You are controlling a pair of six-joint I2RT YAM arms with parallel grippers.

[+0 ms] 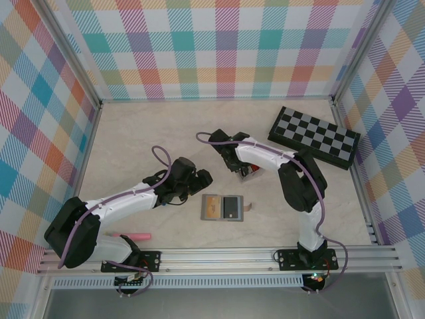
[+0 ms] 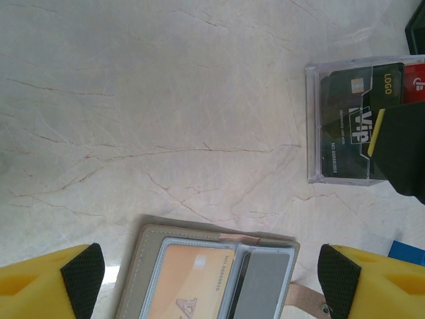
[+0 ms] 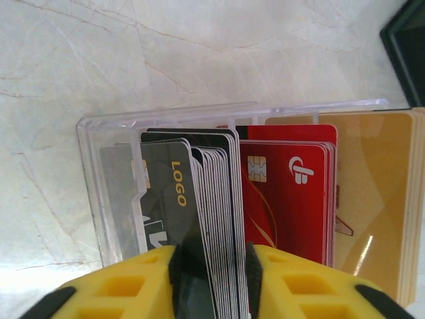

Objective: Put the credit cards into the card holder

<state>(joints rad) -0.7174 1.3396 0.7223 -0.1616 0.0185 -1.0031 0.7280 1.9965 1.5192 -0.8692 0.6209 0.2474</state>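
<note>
The card holder [image 1: 222, 207] lies open and flat, with a yellow-tan card [image 2: 192, 279] in its left slot and a grey card [image 2: 262, 286] in its right one. My left gripper [image 2: 211, 279] hovers open behind and to the left of it, fingers spread. The other credit cards stand in a clear tray [image 3: 93, 166]: a stack of black cards [image 3: 199, 186], red cards [image 3: 285, 193] and yellow-tan cards [image 3: 378, 199]. My right gripper [image 3: 212, 279] reaches into the tray [image 1: 251, 174], and its pads are closing on both sides of the black stack.
A black-and-grey chequered board [image 1: 314, 135] lies at the back right, close to the tray. A pink object [image 1: 136, 236] lies near the left arm's base. Checked walls enclose the table.
</note>
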